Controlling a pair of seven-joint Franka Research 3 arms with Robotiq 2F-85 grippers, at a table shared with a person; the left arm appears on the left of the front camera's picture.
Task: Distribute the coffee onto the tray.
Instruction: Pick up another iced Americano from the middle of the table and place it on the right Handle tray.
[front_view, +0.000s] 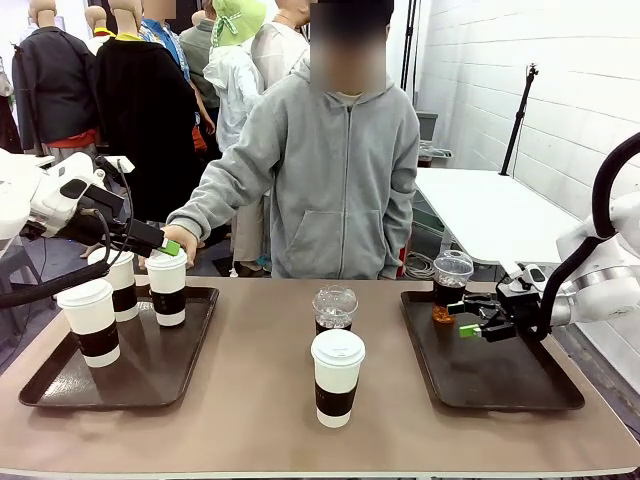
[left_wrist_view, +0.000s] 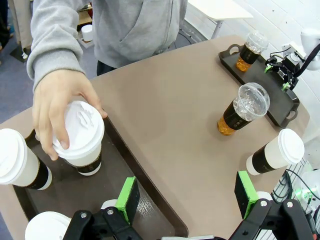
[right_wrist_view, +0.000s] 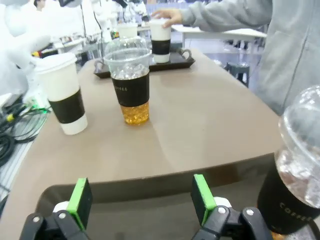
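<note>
Three white sleeved coffee cups stand on the left tray (front_view: 60, 390); a person's hand (left_wrist_view: 55, 107) rests on the lid of the nearest-to-centre one (front_view: 167, 288) (left_wrist_view: 80, 137). My left gripper (front_view: 165, 246) (left_wrist_view: 186, 195) hovers open and empty just above and beside that cup. A clear domed cup (front_view: 450, 285) (right_wrist_view: 297, 170) stands on the right tray (front_view: 520, 395). My right gripper (front_view: 474, 322) (right_wrist_view: 141, 197) is open beside it, apart from it. Mid-table stand another clear cup (front_view: 334, 308) (right_wrist_view: 129, 82) and a white cup (front_view: 337, 376) (right_wrist_view: 62, 92).
The person stands at the far edge, the sleeve (front_view: 225, 195) reaching over the left tray. Bare tabletop (front_view: 260, 420) lies between the two trays around the two middle cups. Cables (right_wrist_view: 12, 130) lie beyond the table's near side.
</note>
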